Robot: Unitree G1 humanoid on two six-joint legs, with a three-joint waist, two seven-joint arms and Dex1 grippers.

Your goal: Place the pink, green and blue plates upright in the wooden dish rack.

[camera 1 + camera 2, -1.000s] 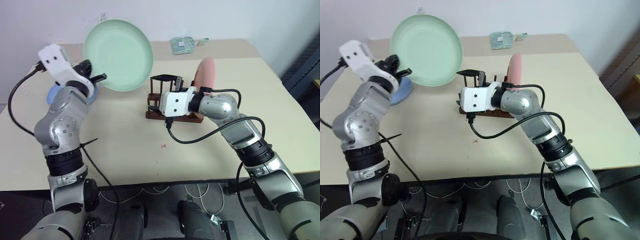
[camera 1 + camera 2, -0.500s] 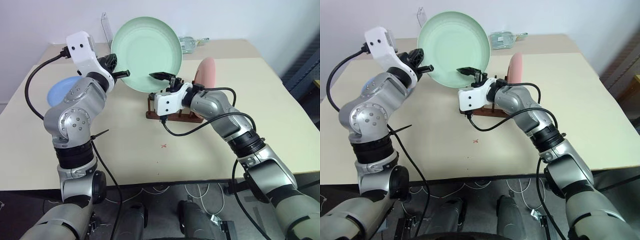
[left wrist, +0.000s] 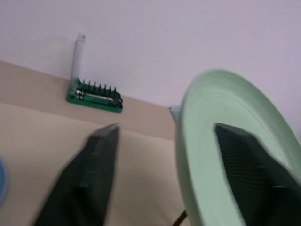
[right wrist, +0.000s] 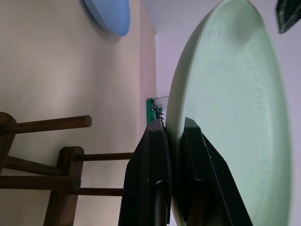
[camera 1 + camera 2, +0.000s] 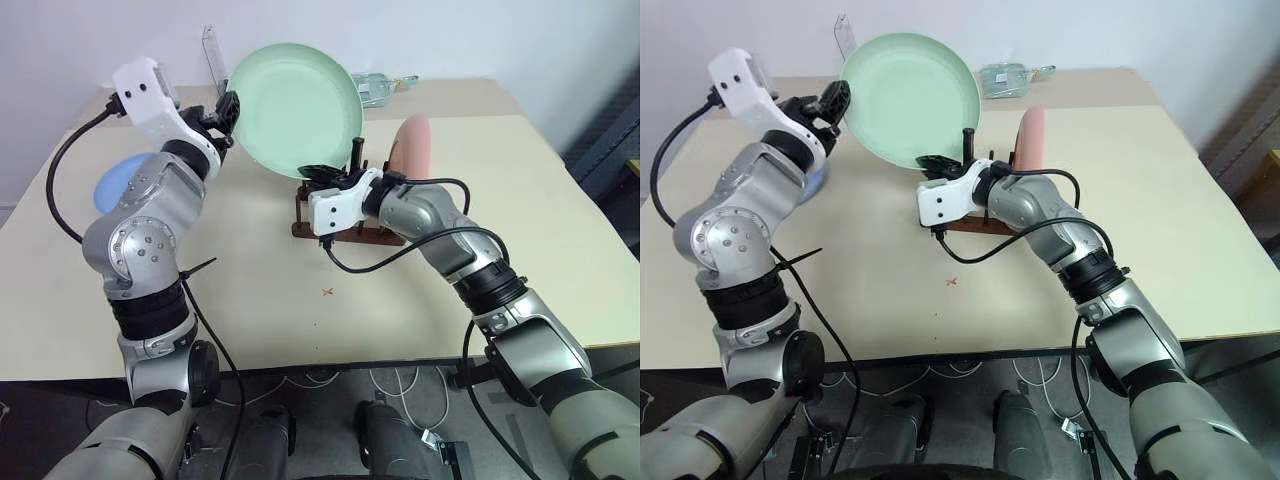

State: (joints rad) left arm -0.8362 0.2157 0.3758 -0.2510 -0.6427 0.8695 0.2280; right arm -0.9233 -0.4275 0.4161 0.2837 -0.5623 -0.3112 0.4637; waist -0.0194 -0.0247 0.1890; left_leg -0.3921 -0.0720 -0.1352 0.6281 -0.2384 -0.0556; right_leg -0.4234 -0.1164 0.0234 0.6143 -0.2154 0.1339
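The green plate [image 5: 295,105] is held on edge in the air above the wooden dish rack [image 5: 345,228]. My right gripper [image 4: 173,123] is shut on its lower rim, seen also in the head view [image 5: 330,172]. My left gripper [image 5: 228,110] is open at the plate's left rim, with its fingers [image 3: 99,160] spread wide on either side of the edge. The pink plate [image 5: 412,148] stands upright at the right end of the rack. Behind my left arm the blue plate [image 5: 120,182] lies flat on the table.
A green-and-black tool holder [image 3: 96,96] with a clear panel stands at the table's back edge by the wall. A pale green object [image 5: 385,85] lies at the back right. A small red mark [image 5: 327,292] is on the table in front of the rack.
The green plate has moved right, to above the rack. My right gripper has shut on its lower rim. My left gripper has let go of the left rim and opened.
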